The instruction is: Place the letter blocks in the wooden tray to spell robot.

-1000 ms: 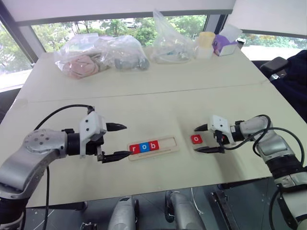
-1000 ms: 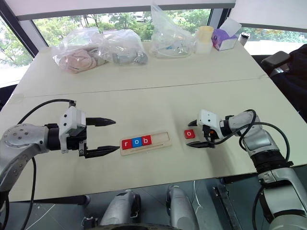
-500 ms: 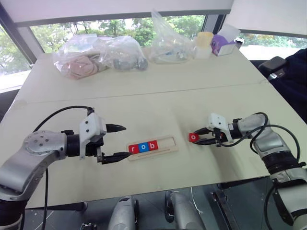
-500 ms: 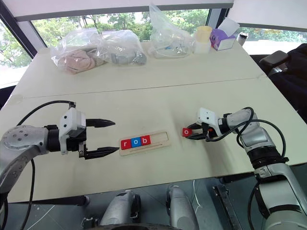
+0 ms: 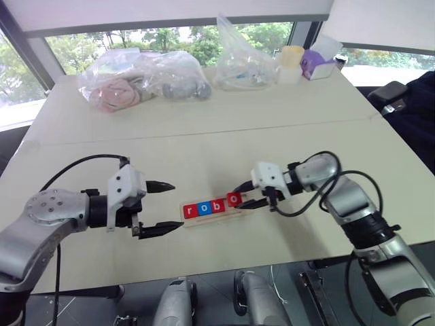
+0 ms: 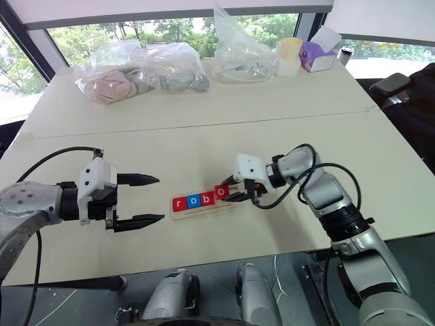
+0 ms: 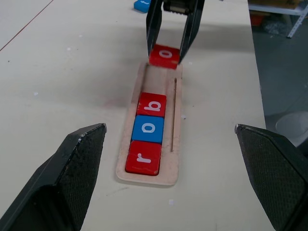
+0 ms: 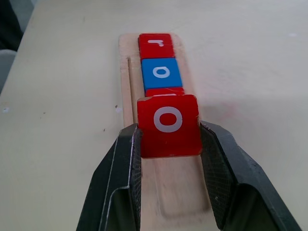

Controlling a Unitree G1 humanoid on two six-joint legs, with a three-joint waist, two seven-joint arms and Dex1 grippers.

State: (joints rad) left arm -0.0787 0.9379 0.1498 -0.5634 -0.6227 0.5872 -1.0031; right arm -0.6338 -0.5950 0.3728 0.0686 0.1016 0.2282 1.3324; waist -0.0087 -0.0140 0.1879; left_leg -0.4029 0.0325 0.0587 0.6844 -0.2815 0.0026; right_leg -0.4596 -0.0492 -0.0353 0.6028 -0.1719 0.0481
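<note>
I see the right gripper (image 8: 168,144) clamped on a red square "o" block (image 8: 169,124), seemingly just above the pale wooden tray (image 7: 168,159); left gripper (image 5: 163,207) gapes wide.

left gripper (image 5: 165,207): fingers wide apart, nothing in them, arm bent in from the left | right gripper (image 5: 246,195): fingers clamped on a red o block (image 8: 168,125), arm reaching across leftward

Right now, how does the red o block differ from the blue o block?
The red o block is held in the right claw above the wooden tray; the blue o block lies seated in the tray, between r and b. Their colours differ. Both show a white lowercase o.
</note>
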